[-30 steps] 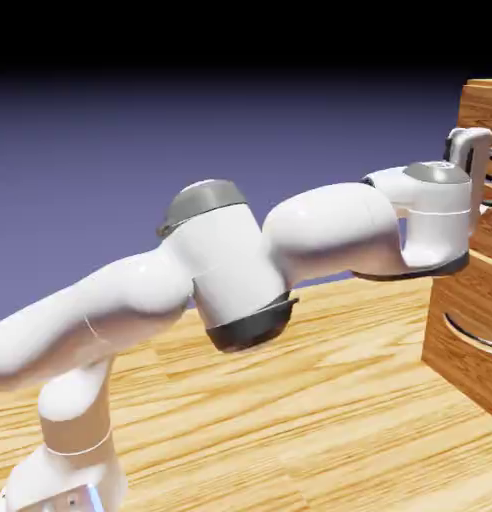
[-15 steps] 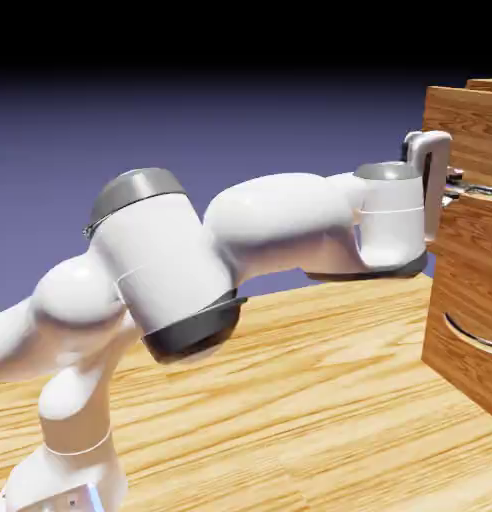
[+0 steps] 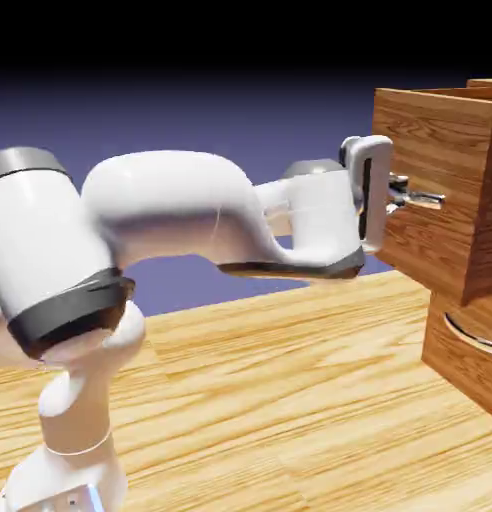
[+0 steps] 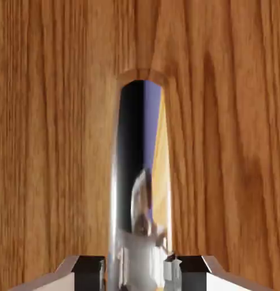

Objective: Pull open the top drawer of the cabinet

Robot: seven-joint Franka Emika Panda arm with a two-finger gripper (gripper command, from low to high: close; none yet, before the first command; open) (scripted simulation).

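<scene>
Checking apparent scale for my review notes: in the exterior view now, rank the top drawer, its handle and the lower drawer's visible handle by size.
1. Top drawer
2. Top drawer's handle and lower handle: unsure, the first is partly hidden.

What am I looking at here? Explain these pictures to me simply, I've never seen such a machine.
It is a simulated white robot arm with a two-finger gripper. The exterior view comes from a fixed camera beside it; the hand view looks along the gripper from the hand itself. On the right stands a wood-grain cabinet. Its top drawer sticks well out, and the gripper's fingers are closed on that drawer's shiny metal handle. The lower drawer's curved handle is untouched. The floor is light wood.
</scene>
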